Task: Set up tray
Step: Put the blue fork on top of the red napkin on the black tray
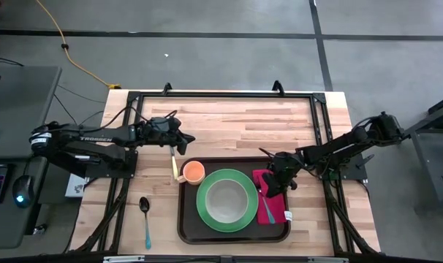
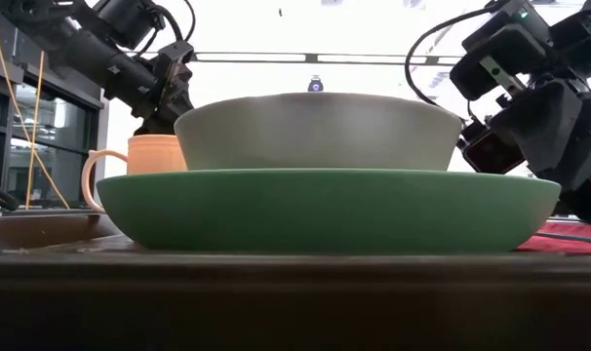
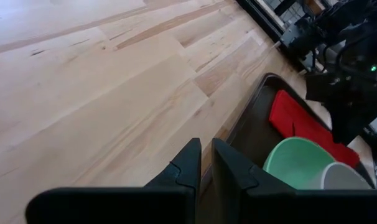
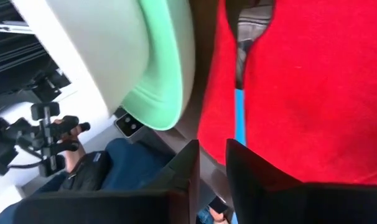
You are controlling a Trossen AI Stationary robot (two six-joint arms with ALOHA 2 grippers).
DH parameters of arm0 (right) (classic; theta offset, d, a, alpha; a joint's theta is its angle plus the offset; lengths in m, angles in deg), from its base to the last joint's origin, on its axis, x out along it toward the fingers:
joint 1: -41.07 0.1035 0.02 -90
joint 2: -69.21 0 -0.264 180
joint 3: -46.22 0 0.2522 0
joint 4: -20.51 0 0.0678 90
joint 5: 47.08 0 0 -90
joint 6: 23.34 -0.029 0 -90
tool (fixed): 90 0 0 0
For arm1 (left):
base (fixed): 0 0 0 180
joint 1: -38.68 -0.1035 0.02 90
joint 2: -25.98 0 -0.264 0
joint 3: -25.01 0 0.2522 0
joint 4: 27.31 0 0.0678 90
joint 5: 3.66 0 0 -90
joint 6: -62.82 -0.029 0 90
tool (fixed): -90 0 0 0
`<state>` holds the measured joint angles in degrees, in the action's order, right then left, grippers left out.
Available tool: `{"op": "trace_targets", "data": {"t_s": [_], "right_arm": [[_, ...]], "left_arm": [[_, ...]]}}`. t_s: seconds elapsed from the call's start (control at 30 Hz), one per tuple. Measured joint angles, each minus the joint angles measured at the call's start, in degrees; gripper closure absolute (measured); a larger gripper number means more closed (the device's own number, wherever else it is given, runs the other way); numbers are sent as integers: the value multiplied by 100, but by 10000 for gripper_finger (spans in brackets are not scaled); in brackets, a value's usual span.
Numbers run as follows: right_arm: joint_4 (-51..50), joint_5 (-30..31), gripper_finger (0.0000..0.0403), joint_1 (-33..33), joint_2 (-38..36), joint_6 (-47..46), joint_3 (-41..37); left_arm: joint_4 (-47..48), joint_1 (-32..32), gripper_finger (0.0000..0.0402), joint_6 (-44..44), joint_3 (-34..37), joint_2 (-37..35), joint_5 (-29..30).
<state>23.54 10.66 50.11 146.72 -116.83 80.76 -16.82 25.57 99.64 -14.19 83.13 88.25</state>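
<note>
**Tray nearly laid; spoon waits outside at lower left**

In the high view the tray [image 1: 234,232] sits at lower centre of the table, its long axis running left to right across the frame. On it lie the green plate [image 1: 226,200] with a pale bowl [image 1: 226,199] inside, an orange cup [image 1: 193,172] at the upper left corner, and a red napkin [image 1: 271,196] at the right end with a blue-handled fork [image 1: 267,210] on it.

The right gripper [image 1: 278,174] hangs over the napkin's upper end, its fingers [image 4: 183,171] narrow with nothing between them; the fork lies just ahead of them.

The left gripper [image 1: 179,139] hovers above and left of the cup, outside the tray's upper left corner, fingers [image 3: 188,163] close together, gripping nothing that shows.

A spoon [image 1: 145,219] lies on bare wood at lower left, just beside the tray's left rim, its handle pointing toward the frame's bottom. Likely it goes next; the left arm is plainly nearer, and the tray lies to the spoon's right.
</note>
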Motion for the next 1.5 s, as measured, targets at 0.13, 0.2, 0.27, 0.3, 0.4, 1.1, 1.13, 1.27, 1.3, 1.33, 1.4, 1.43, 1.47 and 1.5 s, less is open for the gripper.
{"op": "trace_targets", "data": {"t_s": [0.13, 0.2, 0.27, 0.3, 0.4, 1.1, 1.13, 1.27, 1.3, 1.33, 1.4, 1.43, 1.47, 1.5], "right_arm": [[104, 7, 351, 0, 0, -72, 0], [159, 5, 352, 0, 0, -126, 0], [236, -15, 352, 0, 0, -157, 2], [268, -23, 351, 0, 0, -168, 2], [457, -36, 348, 0, 0, -173, 4], [-1147, 728, 344, 0, -2, 324, 807], [-1474, 761, 344, 0, -2, 466, 949], [-2697, 1043, 345, 2, -2, 969, 1520], [-2972, 1123, 345, 3, -2, 1063, 1649], [-3214, 1237, 347, 13, -2, 1153, 1768], [-3589, 1420, 347, 45, -2, 1285, 1975], [-3738, 1535, 347, 80, -2, 1313, 2056], [-3848, 1620, 346, 119, -2, 1337, 2118], [-3911, 1701, 346, 159, -2, 1345, 2165]], "left_arm": [[385, -2, 334, -62, 0, -224, 6], [615, -2, 334, -62, 0, -341, 11], [859, -2, 334, -62, 0, -465, 12], [960, -2, 334, -62, 0, -517, 13], [1225, -2, 334, -62, 0, -663, 14], [2086, -4, 334, -60, 0, -910, 376], [2102, -4, 334, -60, 0, -910, 376], [2235, -4, 334, -60, 2, -910, 376], [2271, -4, 334, -60, 1, -910, 376], [2329, -4, 334, -60, 2, -910, 376], [2410, -4, 334, -60, 2, -910, 376], [2439, -4, 334, -60, 2, -910, 376], [2479, -4, 334, -60, 0, -910, 376], [2504, -4, 334, -57, 2, -910, 376]]}}
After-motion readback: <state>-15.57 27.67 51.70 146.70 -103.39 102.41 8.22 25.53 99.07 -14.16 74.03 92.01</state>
